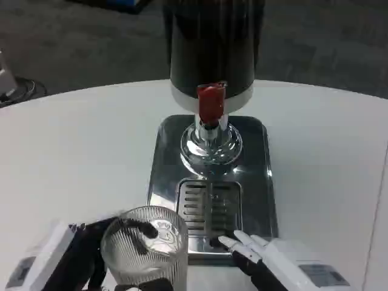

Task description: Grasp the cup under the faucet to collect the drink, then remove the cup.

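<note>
Round white table [73, 139] fills lower frame. Dark grey carpet floor [91, 42] across the top. Blue object [124, 5] at top edge, grey-white gear [12, 85] far left.

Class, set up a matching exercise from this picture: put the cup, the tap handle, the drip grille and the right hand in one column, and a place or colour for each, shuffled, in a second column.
1 ribbed glass cup
2 tap handle
3 drip grille
4 right hand

A red
B held by the left hand
C slotted, in the steel tray
D at the tray's front edge

Pairs: 1-B, 2-A, 3-C, 4-D
</note>
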`<state>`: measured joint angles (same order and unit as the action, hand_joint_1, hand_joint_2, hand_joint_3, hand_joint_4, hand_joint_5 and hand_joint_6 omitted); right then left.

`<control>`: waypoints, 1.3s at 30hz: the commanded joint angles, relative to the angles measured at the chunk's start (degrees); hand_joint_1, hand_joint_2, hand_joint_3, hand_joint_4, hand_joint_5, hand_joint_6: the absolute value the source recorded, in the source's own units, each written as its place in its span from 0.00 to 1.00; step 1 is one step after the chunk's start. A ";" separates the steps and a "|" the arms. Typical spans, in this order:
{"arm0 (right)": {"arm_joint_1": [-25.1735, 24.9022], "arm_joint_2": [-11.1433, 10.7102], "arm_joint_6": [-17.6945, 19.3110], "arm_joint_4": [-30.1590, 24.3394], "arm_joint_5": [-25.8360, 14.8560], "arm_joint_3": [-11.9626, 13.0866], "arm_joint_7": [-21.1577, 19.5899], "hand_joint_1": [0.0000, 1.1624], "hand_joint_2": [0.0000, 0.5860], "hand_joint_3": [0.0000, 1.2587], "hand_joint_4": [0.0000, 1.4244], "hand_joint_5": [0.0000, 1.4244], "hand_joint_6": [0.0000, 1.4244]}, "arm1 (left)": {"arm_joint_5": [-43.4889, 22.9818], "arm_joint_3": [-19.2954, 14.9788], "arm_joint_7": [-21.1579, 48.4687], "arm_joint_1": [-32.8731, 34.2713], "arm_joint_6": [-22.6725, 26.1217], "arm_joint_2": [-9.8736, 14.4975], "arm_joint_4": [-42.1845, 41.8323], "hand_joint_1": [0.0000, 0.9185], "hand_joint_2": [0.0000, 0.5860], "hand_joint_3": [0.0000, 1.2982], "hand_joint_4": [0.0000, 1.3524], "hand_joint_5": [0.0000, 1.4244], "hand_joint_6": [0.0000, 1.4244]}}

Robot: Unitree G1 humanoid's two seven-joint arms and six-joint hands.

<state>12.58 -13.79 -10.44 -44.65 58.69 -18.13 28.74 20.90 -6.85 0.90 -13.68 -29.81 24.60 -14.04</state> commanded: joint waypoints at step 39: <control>3.70 1.47 -1.32 -3.82 -0.86 7.33 -0.24 0.31 0.75 0.10 0.02 0.04 0.01 | 9.58 8.08 -5.44 29.08 4.91 -1.84 27.79 0.46 0.42 0.78 0.79 0.91 1.00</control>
<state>15.76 -12.03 -12.42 -47.56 58.21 -11.36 28.73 30.01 0.55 -2.56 13.59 -24.56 22.15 11.87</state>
